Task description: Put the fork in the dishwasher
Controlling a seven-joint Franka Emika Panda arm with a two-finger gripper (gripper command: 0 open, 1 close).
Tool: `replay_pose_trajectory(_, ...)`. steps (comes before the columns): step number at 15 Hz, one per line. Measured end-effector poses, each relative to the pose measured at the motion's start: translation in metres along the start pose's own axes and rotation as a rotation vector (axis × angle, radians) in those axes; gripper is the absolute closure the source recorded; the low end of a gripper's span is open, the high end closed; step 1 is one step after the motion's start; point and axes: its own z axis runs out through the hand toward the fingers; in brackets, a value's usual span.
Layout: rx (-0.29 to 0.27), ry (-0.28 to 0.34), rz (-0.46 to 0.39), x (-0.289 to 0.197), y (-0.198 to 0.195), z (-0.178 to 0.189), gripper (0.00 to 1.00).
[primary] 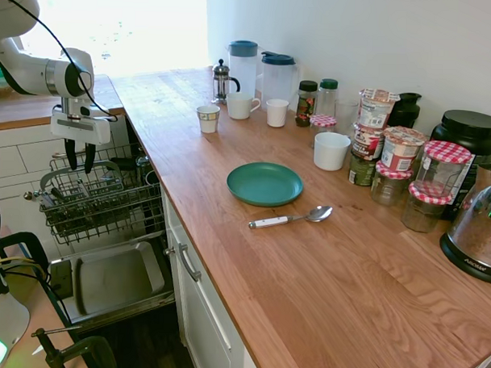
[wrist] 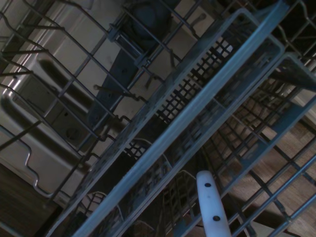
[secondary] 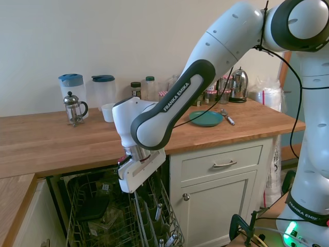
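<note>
The dishwasher stands open below the wooden counter, its dark wire rack (primary: 100, 199) pulled out over the lowered steel-lined door (primary: 113, 280). My gripper (primary: 78, 164) hangs point-down just above the rack's back part, open, with nothing between its fingers (primary: 69, 155). The wrist view looks straight down into the rack's grey cutlery basket (wrist: 197, 103). There the fork's pale riveted handle (wrist: 212, 205) sticks up among the basket's compartments; its tines are hidden. In the second exterior view the hand (secondary: 141, 172) hovers over the rack (secondary: 113, 216).
On the counter lie a green plate (primary: 264, 183) and a white-handled spoon (primary: 289, 219). Cups, jars, a French press (primary: 223, 81) and two jugs stand along the wall. White drawers (secondary: 221, 164) flank the dishwasher.
</note>
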Motion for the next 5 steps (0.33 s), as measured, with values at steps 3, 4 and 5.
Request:
replay_pose_trajectory(3,0.025,0.024,0.01,-0.004,0.009,-0.03,0.0)
replay_pose_trajectory(4,0.034,0.033,0.016,-0.005,0.013,-0.041,0.0)
replay_pose_trajectory(5,0.043,0.043,0.021,-0.006,0.019,-0.051,0.0)
